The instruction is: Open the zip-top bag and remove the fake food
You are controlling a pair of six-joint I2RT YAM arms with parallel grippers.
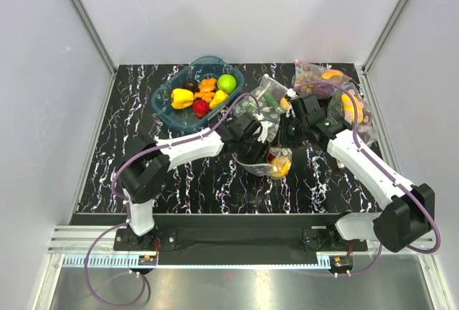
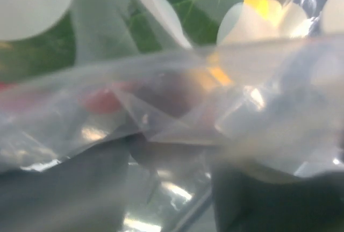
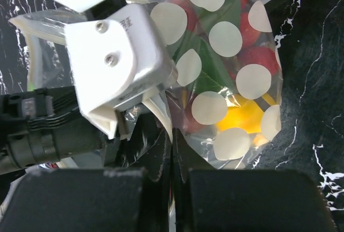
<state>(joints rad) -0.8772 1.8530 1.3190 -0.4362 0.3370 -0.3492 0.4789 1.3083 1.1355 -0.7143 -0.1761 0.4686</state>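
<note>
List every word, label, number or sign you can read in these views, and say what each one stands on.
No text can be read in any view.
On the zip-top bag: only plain white dots, no lettering.
On the small tags by the arm bases: any print is too small to read.
In the left wrist view: everything is too blurred to show any print.

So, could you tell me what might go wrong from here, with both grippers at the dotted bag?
The right gripper is shut on just a thin fold of the zip-top bag; a pull could slip it free or tear the film.
The left wrist view is all blurred plastic, so the left gripper might pinch both layers and keep the mouth shut.
</note>
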